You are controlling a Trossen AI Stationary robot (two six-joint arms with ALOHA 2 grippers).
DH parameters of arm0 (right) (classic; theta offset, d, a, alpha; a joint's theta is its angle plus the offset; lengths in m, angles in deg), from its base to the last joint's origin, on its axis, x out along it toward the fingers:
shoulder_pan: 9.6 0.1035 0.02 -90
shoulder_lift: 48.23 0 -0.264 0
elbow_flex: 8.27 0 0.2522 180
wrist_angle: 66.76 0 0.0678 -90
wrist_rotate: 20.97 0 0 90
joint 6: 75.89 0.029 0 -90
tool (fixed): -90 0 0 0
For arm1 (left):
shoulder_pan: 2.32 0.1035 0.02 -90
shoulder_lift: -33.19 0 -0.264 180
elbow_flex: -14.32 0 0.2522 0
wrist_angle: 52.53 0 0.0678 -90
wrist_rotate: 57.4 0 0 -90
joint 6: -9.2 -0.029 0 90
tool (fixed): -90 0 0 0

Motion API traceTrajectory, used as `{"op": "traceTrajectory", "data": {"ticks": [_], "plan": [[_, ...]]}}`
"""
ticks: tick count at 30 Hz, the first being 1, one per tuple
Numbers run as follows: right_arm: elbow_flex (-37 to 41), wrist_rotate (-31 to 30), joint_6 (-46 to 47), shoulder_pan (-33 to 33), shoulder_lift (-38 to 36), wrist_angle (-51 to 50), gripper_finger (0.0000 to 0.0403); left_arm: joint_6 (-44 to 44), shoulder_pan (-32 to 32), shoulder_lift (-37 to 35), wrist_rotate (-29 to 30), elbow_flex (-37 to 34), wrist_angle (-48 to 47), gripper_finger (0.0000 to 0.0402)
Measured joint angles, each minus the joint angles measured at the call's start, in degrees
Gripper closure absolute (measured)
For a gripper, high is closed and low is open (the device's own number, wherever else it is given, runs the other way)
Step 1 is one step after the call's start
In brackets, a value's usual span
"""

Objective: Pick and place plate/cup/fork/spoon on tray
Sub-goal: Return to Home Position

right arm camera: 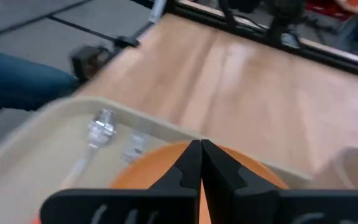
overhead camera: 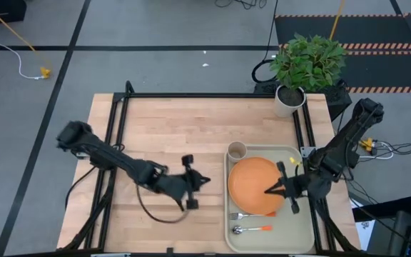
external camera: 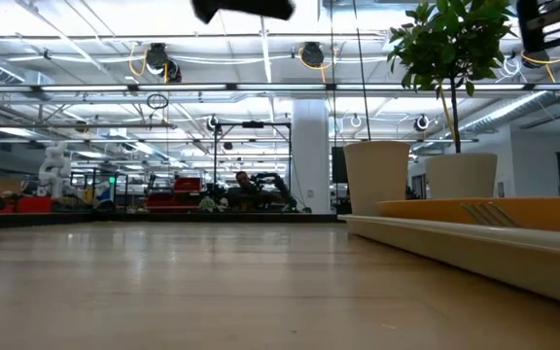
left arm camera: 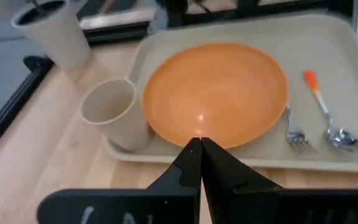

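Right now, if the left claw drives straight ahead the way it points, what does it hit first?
Probably the tray rim, then the plate. The left claw, fingers shut, aims across bare table at the tray's near edge, with the cup off to one side. Its height above the table is unclear, so it might pass over the rim.

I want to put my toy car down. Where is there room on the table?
Lots of bare wood lies behind the left gripper, up to the plant pot. The tray is crowded: plate, cup, fork, spoon, with the right gripper above.

Plate (overhead camera: 254,185) (cup (overhead camera: 237,150) beside) on tray (overhead camera: 304,227)
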Motion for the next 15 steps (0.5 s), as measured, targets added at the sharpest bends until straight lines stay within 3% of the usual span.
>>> {"op": "traceTrajectory", "data": {"ticks": [5, 15], "plan": [[3.71, 2.16, -6.4, -6.24, -6.53, -0.04, 0.0403, -3.56, 2.96, -11.27, 0.08, -14.71, 10.78, 0.0393], [8.55, 20.63, -18.64, -26.71, -14.51, 4.43, 0.0403, -12.25, 13.59, -25.5, -10.61, -34.58, 28.12, 0.0392]]}}
